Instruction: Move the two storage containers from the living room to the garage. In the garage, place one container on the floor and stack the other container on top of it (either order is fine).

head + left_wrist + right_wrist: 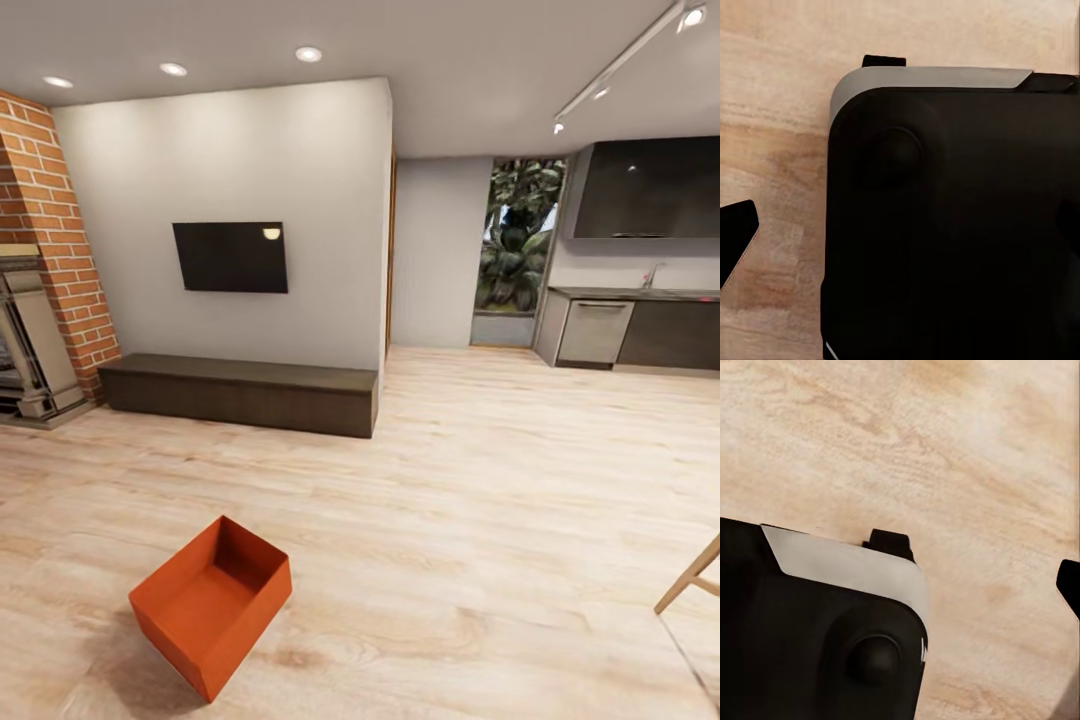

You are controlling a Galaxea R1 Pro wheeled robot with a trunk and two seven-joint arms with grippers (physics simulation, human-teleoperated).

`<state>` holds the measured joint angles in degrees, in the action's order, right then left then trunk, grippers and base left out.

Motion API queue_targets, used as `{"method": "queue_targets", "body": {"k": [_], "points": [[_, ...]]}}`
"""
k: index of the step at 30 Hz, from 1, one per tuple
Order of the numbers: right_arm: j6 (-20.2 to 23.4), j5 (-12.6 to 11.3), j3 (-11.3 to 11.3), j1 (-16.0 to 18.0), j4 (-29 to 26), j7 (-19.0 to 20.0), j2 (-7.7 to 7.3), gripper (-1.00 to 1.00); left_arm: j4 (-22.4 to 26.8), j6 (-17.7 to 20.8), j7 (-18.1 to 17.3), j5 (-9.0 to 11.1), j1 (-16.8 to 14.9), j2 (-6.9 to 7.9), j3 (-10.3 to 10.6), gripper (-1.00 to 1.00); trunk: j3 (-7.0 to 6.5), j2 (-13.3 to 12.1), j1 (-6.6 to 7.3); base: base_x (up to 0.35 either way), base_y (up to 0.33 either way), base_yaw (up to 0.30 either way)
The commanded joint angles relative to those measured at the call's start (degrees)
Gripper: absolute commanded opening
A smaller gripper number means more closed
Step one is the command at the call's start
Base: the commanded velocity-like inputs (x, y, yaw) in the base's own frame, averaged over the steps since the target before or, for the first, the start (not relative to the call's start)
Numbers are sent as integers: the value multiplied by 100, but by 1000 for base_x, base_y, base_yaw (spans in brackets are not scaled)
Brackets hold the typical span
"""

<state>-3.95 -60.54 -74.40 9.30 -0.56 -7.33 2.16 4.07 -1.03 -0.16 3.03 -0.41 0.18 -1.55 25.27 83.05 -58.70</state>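
Observation:
One red-orange storage container (212, 600) sits open-topped on the light wood-plank floor (450, 500) of the living room, turned at an angle, low and left of centre in the head view. It looks empty. In the left wrist view one dark fingertip (735, 236) hangs over the wood floor beside my black base (945, 225). In the right wrist view another dark fingertip (1069, 585) shows at the frame edge, above the floor and next to the base (810, 637). Neither fingertip touches anything.
A long dark low bench (240, 392) stands under a wall TV (230, 257). A brick fireplace (40, 300) is at the far left. Kitchen cabinets (640, 330) line the back right. A wooden furniture leg (690, 580) juts in at the right edge.

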Motion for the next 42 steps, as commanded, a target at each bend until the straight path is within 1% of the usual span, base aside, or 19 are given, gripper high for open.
{"method": "queue_targets", "body": {"k": [1,13,42], "points": [[-9,-54,-48,2,-5,-23,-1,100,-3,-11,-2,32,-3,0,-12,100,6,3,-3,323,0,0],[-84,-40,-48,2,-5,-23,2,100,-3,-11,-2,33,-3,0,-9,100,6,3,-3,323,0,0],[-88,-28,-56,3,-5,-23,12,100,-3,-11,-2,31,-3,0,-11,100,6,3,-3,323,0,0]]}}
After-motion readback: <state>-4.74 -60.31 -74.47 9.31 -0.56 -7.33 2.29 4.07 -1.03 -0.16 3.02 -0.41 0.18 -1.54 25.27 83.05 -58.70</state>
